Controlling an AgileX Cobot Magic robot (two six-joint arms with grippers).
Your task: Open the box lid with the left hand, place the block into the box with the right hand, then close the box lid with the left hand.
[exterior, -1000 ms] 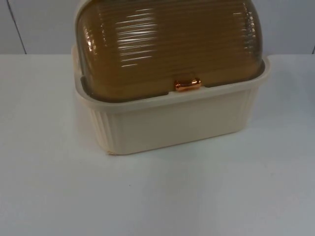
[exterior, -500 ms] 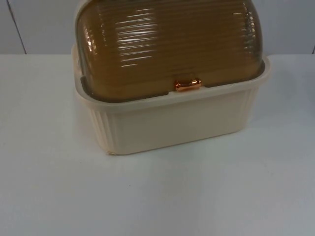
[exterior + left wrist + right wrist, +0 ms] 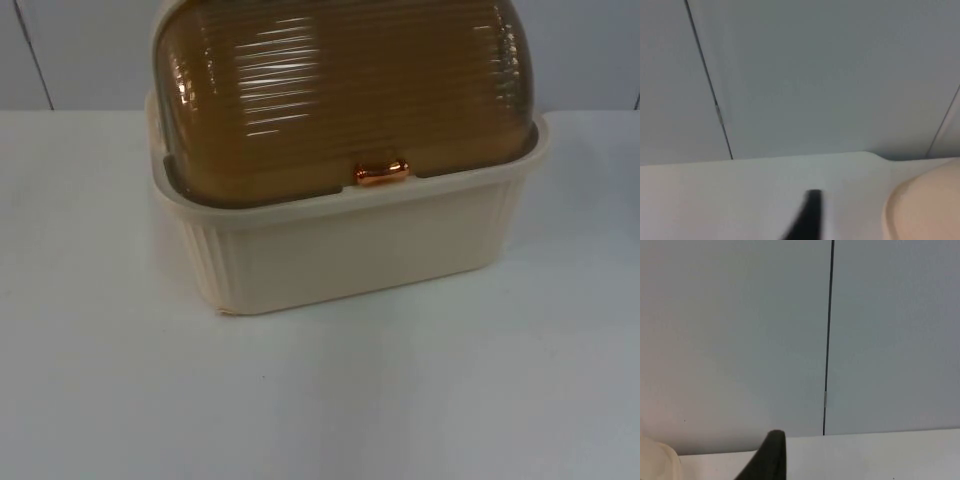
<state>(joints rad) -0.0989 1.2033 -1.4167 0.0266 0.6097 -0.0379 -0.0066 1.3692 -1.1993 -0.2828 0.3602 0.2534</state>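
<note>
The white table (image 3: 330, 400) runs back to the grey wall (image 3: 90, 50), and on it stands the cream box (image 3: 370, 250), its ribbed brown lid (image 3: 340, 90) down over the rim with the copper handle (image 3: 381, 172) at the front edge. By that, I judge the task not yet begun: the lid needs lifting, the block needs putting in, and the lid needs shutting again. I see no block on the table, so I cannot say where it lies. The left gripper (image 3: 807, 220) hangs over the table facing the wall, just beside a cream corner of the box, apparently waiting; the right gripper (image 3: 771, 457) does likewise on its side. One dark fingertip shows for each, so I cannot tell whether either is open or closed.
</note>
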